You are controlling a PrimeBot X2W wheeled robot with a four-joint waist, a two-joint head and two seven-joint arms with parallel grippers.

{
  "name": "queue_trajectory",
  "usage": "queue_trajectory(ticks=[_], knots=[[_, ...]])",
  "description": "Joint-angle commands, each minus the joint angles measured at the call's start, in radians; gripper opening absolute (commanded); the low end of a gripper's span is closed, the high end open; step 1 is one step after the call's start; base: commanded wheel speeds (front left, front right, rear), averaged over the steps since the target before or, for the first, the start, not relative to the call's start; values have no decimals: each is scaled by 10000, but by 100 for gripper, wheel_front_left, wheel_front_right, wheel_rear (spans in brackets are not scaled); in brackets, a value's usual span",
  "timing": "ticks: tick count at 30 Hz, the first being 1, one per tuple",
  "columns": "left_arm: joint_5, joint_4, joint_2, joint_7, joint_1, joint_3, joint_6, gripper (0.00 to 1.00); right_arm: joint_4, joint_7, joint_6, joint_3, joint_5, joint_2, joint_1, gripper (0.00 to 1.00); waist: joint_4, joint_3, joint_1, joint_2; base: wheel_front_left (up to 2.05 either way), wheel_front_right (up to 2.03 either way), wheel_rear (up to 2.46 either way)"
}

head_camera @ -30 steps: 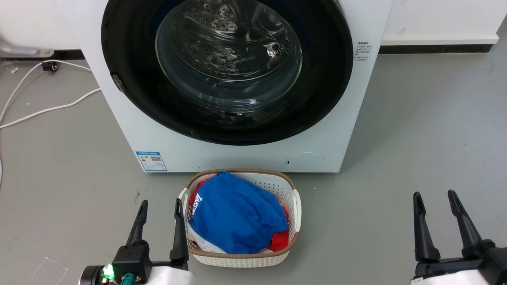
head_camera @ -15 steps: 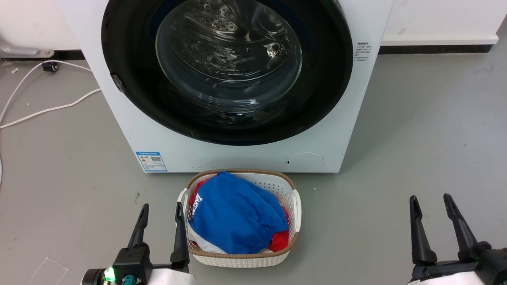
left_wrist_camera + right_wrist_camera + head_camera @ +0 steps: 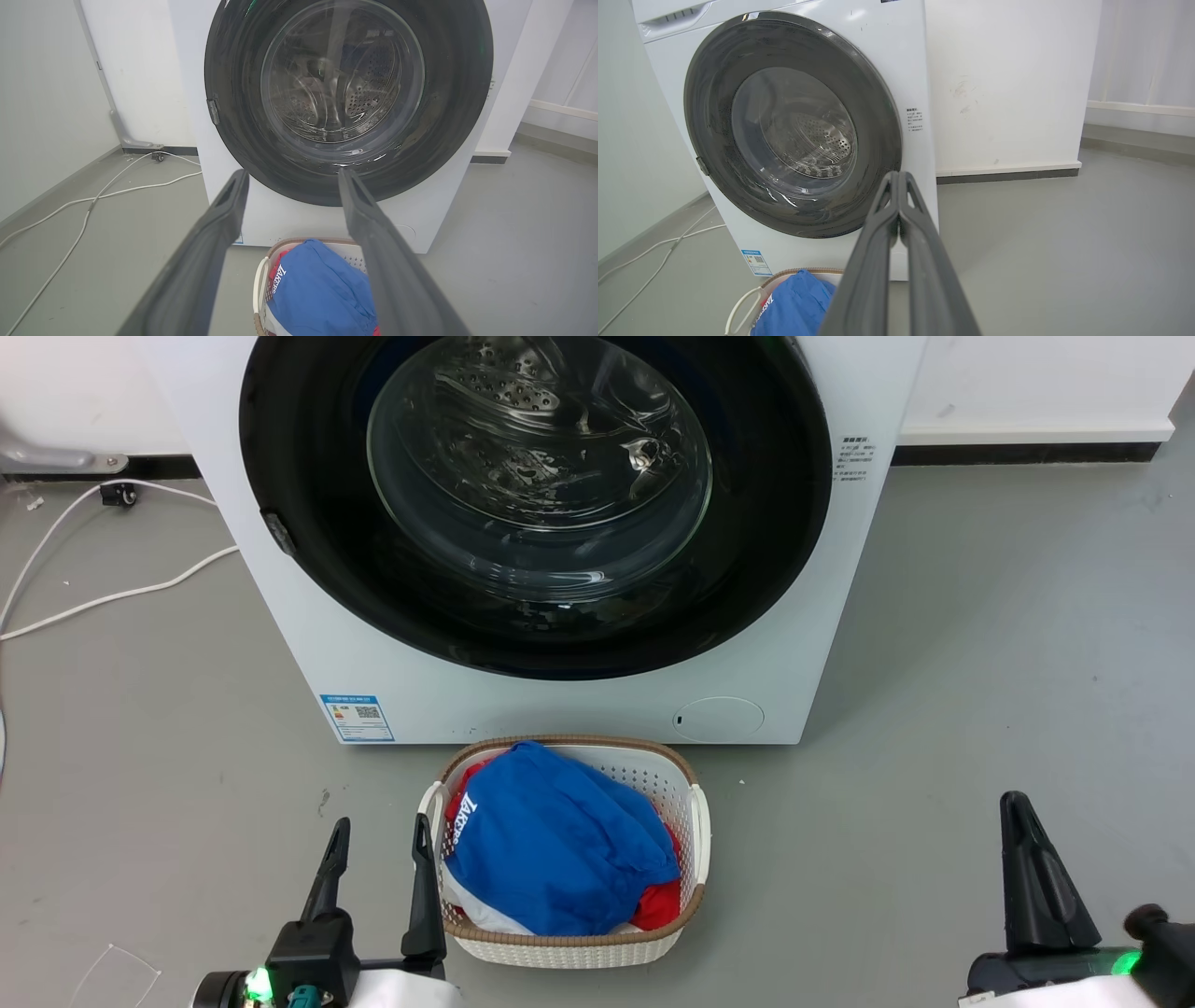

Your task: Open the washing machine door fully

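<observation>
The washing machine (image 3: 523,700) is a white front-loader straight ahead. Its washing machine door (image 3: 537,467) is a round glossy black ring with a clear glass bowl, and it lies flush against the machine front, closed. The door also shows in the left wrist view (image 3: 348,84) and in the right wrist view (image 3: 794,123). My left gripper (image 3: 378,821) is open and empty, low at the left, well short of the machine (image 3: 293,173). My right gripper (image 3: 1016,798) is low at the right with its fingers pressed together on nothing (image 3: 896,175).
A white laundry basket (image 3: 695,803) with blue and red clothes sits on the grey floor right in front of the machine, between my grippers. White cables (image 3: 112,593) trail over the floor at the left. A small dark tab (image 3: 278,532) sits on the door's left edge.
My right gripper's fingers have closed together; they stood apart in the earlier frames. The left gripper, the door and the basket have stayed put.
</observation>
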Motion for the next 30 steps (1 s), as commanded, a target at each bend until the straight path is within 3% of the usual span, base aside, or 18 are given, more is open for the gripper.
queue_trajectory(ticks=[1,5,12,19,24,30], knots=[[-14,-5,-21,-75,11,1,11,100,-62,-20,-3,82,481,26,-12,0,-8,1,0,0,0,0,0],[-34,12,-21,-73,30,16,8,100,96,-20,-1,-12,3376,19,-87,0,-37,13,0,0,0,0,0],[-57,38,-17,-64,23,13,-24,100,876,-19,0,408,10199,-4,-279,0,-38,0,0,0,0,0,0],[-73,28,-18,-63,64,36,17,100,497,10,0,1140,14766,23,-333,0,-46,5,0,0,0,0,0],[-40,10,-19,-55,77,45,18,100,62,1202,-1,843,16595,12,-82,0,-56,1,0,0,0,0,0],[6,-12,-19,-53,75,49,23,100,-334,3112,0,435,16368,17,113,0,-76,35,0,0,0,0,0]])
